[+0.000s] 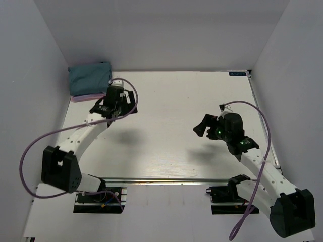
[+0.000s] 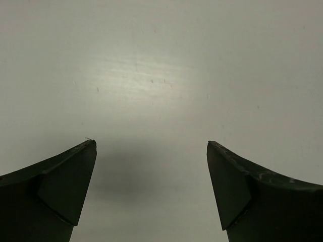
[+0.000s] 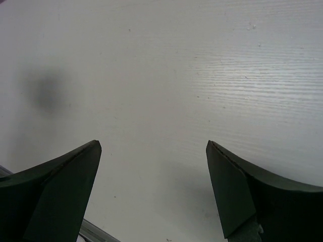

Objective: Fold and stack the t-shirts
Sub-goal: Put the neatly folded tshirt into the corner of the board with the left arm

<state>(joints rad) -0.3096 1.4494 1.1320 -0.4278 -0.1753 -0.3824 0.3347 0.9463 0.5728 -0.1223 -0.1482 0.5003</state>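
The folded teal shirt (image 1: 90,77) lies in the far left corner of the tabletop (image 1: 171,101), against the walls; under it, only the near edge of a lower shirt (image 1: 83,98) shows, pink or lilac, I cannot tell which. Just right of this stack and a little nearer hangs the left pincer (image 2: 151,142); its fingers are spread wide with only bare tabletop between them. The right pincer (image 3: 153,142) is well apart, over the right side of the tabletop; it is also spread and holds nothing.
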